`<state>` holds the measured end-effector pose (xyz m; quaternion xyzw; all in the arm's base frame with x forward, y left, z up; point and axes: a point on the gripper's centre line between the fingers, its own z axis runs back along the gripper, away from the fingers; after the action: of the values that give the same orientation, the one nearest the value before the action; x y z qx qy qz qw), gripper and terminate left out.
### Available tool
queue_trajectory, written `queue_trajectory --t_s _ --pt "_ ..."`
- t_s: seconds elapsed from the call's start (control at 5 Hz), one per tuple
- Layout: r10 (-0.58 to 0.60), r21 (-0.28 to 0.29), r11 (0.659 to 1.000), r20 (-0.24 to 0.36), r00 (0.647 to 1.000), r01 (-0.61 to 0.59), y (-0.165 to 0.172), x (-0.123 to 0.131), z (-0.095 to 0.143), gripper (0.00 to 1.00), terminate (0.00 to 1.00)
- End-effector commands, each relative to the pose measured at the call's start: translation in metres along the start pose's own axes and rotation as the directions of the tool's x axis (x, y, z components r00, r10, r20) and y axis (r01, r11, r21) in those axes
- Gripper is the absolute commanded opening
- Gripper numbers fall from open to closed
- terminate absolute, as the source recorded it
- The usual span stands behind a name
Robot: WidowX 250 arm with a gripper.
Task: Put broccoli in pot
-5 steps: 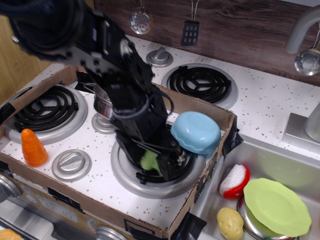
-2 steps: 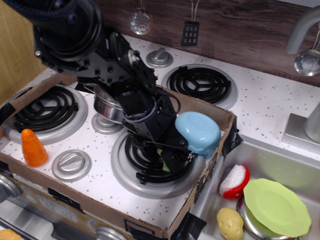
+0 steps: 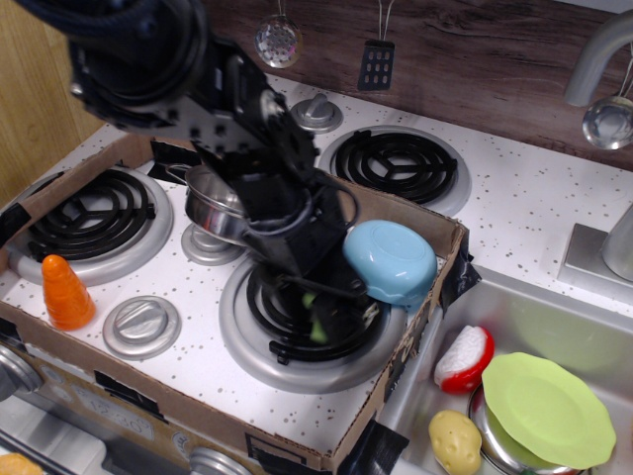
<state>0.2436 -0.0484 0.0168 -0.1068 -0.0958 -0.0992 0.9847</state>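
Observation:
The light-green broccoli (image 3: 316,332) shows only as small green patches between the black fingers, over the front-right burner (image 3: 297,356). My gripper (image 3: 326,315) is closed around it, just above the burner coil; most of the broccoli is hidden by the fingers. The shiny steel pot (image 3: 210,206) stands behind and to the left of the gripper, between the burners, partly covered by my arm.
A light-blue bowl (image 3: 392,260) lies tilted right beside the gripper. An orange carrot (image 3: 65,293) stands at the front left. A cardboard wall (image 3: 425,307) rims the stove. The sink at the right holds a green plate (image 3: 549,408) and a potato (image 3: 455,440).
The arm has pulled back and risen slightly. The broccoli, mostly hidden between the fingers a second ago, is still mostly hidden.

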Motion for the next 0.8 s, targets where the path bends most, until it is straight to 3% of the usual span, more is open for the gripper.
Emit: queue_trajectory --t_s 0.0,0.2,0.4,0.6 --pt "-0.008 0.004 1.000 0.113 0.994 0.008 0.012 0.014 0.034 0.00 0.00" --pt "-0.026 0.021 1.000 0.143 0.989 0.023 0.022 0.022 0.041 0.00 0.00" --pt "-0.017 0.033 0.999 0.210 0.978 0.010 0.039 0.033 0.047 0.00 0.00" --pt "-0.025 0.067 0.998 0.246 0.969 0.009 0.046 0.050 0.067 0.00 0.00"
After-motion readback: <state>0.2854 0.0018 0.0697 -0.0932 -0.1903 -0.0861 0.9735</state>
